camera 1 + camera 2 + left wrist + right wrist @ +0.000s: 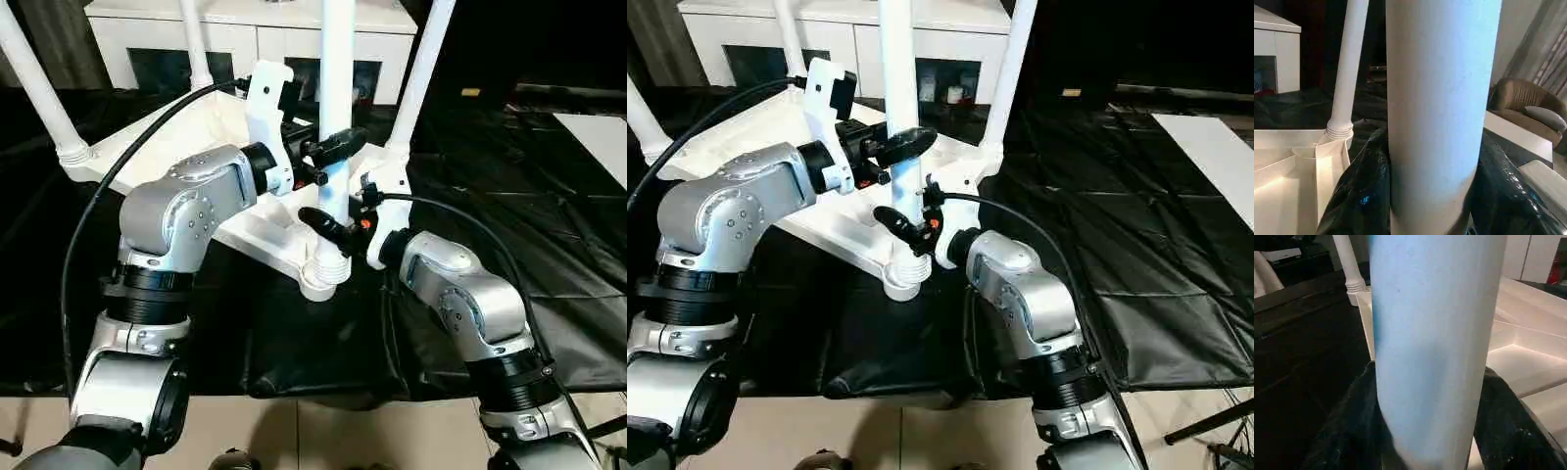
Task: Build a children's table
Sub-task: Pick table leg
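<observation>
We see the children's table (250,225) lying upside down on a black sheet (549,245). Its top is down and its ribs face up. Three legs already stand up in their corner holes. The fourth leg (336,108) stands in the near corner socket (323,274), the one closest to us.

Our left tool (333,149) is clenched around this leg, higher up. In the left wrist view the leg sits snug between the two black fingers (1359,196). Our right tool (331,230) is around the same leg, low down, just above the socket. Its black fingers (1337,431) sit on both sides of the leg and are squeezing it.

We think the leg is light, because it is a hollow plastic tube. It looks stiff and will not bend much. It is smooth and shiny, so it may slip when we twist or push. It looks about as thick at the top as low down. The ridged end near the socket looks like the part that goes in. The table top is wide and flat, so it may slide on the sheet if we push sideways. Pushing straight down seems safest.
</observation>
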Robot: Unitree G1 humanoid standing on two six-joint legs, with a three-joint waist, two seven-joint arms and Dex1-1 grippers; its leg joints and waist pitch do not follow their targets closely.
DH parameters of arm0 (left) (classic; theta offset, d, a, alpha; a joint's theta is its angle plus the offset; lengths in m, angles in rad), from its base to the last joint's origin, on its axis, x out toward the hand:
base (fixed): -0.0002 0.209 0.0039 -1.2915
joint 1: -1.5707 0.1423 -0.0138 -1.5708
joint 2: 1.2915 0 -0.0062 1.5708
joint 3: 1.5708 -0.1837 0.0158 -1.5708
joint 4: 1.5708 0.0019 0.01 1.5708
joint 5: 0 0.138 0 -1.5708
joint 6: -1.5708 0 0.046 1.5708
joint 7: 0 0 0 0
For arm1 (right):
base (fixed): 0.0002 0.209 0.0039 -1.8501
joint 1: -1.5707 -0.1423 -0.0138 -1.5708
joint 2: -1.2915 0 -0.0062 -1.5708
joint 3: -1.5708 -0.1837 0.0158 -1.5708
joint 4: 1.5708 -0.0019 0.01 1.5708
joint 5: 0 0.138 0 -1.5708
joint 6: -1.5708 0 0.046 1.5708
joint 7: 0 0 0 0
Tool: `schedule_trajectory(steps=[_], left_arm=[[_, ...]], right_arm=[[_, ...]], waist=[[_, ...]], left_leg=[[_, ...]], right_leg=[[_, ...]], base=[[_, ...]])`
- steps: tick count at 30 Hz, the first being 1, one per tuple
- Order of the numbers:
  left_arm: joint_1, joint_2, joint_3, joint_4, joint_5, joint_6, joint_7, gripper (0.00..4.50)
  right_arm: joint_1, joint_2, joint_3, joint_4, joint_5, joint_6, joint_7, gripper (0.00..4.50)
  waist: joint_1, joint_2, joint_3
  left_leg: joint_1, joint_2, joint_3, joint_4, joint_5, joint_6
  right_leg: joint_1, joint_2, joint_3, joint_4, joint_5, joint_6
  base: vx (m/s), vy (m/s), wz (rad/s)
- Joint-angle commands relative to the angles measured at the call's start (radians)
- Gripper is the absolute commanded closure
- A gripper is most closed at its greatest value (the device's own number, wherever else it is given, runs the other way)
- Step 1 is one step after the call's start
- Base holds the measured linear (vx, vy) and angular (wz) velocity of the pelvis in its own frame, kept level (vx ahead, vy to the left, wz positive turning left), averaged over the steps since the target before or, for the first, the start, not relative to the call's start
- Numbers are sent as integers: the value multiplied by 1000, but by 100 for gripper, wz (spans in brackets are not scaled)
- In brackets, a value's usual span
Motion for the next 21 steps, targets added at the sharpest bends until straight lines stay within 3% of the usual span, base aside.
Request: schedule_trajectory(steps=[1, 7, 8, 12, 17, 21], left_arm=[[-31, 6, 2, -17, 2, -10, 4, 271], [-34, 13, -4, -18, 11, -7, 2, 271], [-27, 21, 1, -33, -27, 34, -34, 215], [-23, 22, 33, -47, -110, 83, -95, 184], [-21, 35, 67, -38, -214, 83, -242, 141], [-18, 63, 62, -31, -249, 95, -331, 127]], right_arm=[[-8, -19, -15, 10, -4, 15, 1, 244], [-7, -18, -16, 4, 13, 17, 31, 267], [-7, -28, -25, -15, 50, 20, 82, 267], [0, -62, -34, -47, 101, 34, 170, 268], [16, -125, -89, -112, 252, 115, 327, 268], [32, -198, -74, -135, 288, 149, 431, 268]], waist=[[-2, -3, -81], [-1, -3, -81], [-1, -5, -80], [1, -6, -80], [6, -7, -80], [8, -4, -78]], left_leg=[[17, 32, -6, -66, -108, -15], [17, 33, -6, -66, -106, -9], [17, 33, -6, -66, -105, -8], [17, 32, -4, -64, -108, 1], [16, 31, -4, -63, -103, 27], [17, 32, -5, -63, -119, 20]], right_leg=[[58, -69, 42, -56, -121, -178], [59, -69, 41, -55, -114, -184], [59, -69, 41, -55, -116, -184], [60, -68, 40, -54, -113, -197], [62, -69, 40, -55, -111, -210], [61, -70, 39, -59, -154, -206]], base=[[0, 0, 0], [0, 0, 0], [0, 0, 0], [0, 0, 0], [0, 0, 0], [0, 0, 0]])
